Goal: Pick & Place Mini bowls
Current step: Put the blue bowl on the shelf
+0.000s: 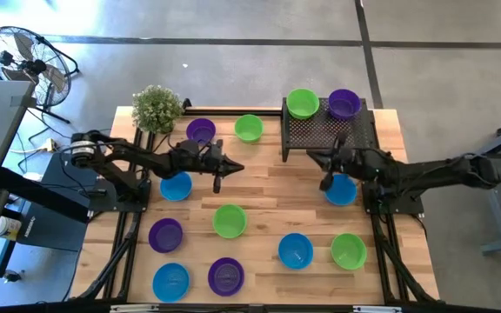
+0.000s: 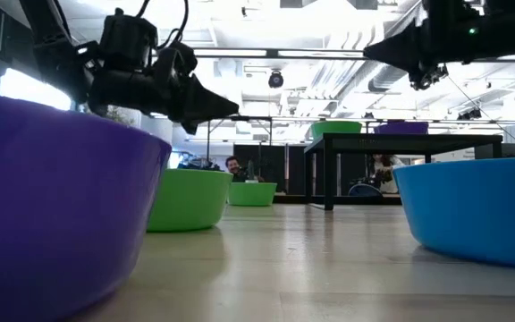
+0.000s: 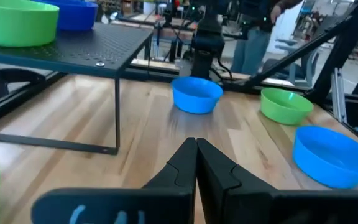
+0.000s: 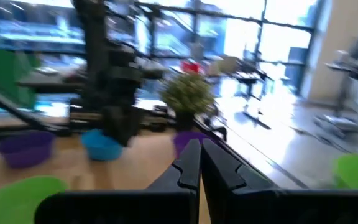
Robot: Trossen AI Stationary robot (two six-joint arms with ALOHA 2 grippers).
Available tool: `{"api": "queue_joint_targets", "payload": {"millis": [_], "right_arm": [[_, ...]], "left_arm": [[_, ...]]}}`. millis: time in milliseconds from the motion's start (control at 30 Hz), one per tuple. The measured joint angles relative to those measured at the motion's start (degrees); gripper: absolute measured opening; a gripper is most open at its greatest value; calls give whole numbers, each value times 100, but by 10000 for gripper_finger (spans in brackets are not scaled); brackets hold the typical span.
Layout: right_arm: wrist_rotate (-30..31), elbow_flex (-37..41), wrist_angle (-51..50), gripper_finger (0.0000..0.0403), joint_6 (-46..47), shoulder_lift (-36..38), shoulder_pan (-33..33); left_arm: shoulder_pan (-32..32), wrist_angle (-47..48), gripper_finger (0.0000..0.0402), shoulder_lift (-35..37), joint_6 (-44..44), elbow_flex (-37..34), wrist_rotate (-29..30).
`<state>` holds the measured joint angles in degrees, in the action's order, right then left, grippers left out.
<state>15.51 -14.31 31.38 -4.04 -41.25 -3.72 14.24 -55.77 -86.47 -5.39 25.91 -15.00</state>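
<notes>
Both claws look pinched shut and empty from my seat. My right gripper (image 1: 327, 183) hangs right above the blue bowl (image 1: 341, 189) beside the black rack (image 1: 329, 130), so it covers part of that bowl. Left gripper (image 1: 218, 184) floats mid-table, a blue one (image 1: 176, 186) nearby.

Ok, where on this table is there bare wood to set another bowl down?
Open wood lies mid-table between the left gripper and the black rack, and right of the middle green bowl. The front-left bowls, around the purple bowl, sit crowded.
</notes>
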Motion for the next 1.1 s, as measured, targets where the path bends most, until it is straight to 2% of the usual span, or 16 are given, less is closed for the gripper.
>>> {"api": "queue_joint_targets", "payload": {"millis": [133, 233, 467, 633, 700, 867, 1000, 1100], "right_arm": [[67, 370, 366, 2, -33, -3, 245], [205, 600, 584, 1, -32, -1, 350], [354, 776, 774, 1, -91, -4, 543], [345, 776, 663, 2, -212, -5, 581], [345, 776, 655, 2, -196, -3, 580], [345, 776, 570, 1, -198, -3, 577], [345, 776, 531, 2, -205, -3, 577], [343, 776, 504, 1, -225, -3, 577]], "left_arm": [[-2, 785, 1, 512, -1, 0, -249], [-89, 1703, 1, 899, -1, 2, -85], [-753, 4772, 1, 1627, -172, 611, 1714], [-1272, 7462, 4, 1623, -1182, 1489, 2662], [-1460, 8273, 16, 1581, -1721, 1765, 2863], [-1824, 9561, 73, 1448, -3148, 2121, 2989], [-1926, 10570, 128, 1405, -4241, 2153, 3030], [-1923, 11011, 161, 1235, -4744, 2122, 3021]]}}
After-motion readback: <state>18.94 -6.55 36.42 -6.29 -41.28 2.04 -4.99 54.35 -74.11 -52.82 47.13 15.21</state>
